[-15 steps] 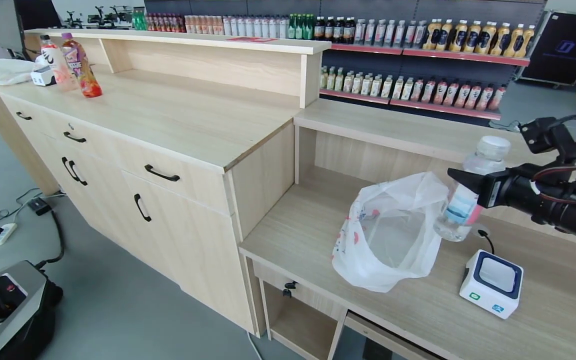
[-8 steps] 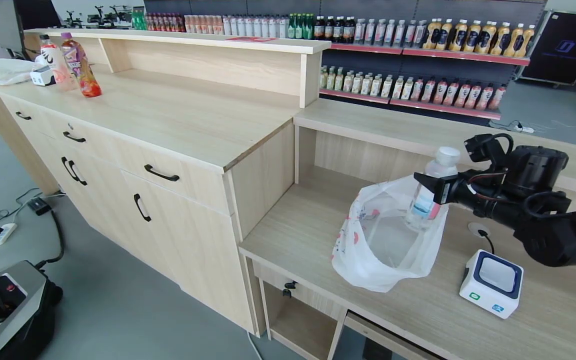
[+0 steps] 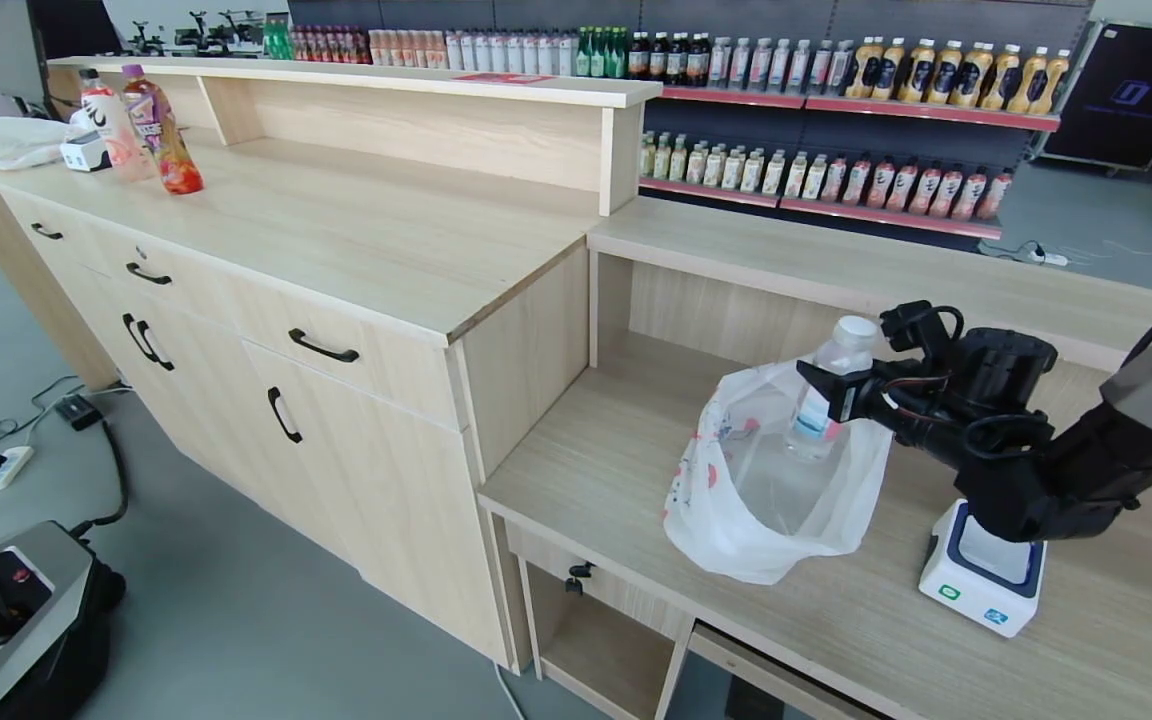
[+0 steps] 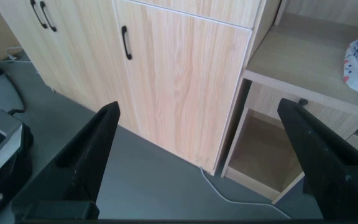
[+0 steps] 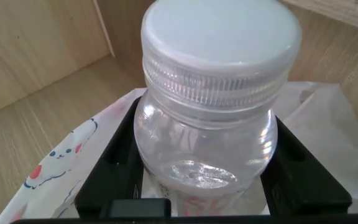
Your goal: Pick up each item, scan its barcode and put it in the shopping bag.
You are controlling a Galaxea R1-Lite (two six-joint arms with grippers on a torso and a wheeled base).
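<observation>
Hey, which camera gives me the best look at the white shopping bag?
The head view: the whole shopping bag shows, standing open on the counter. The right wrist view catches only parts of its rim around the bottle, and the left wrist view just one printed corner at the picture's edge.

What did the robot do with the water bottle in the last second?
The right pincer, shut on the water bottle, carried it left and down to the mouth of the shopping bag. It has not let go. The bag and the scanner stayed put.
</observation>
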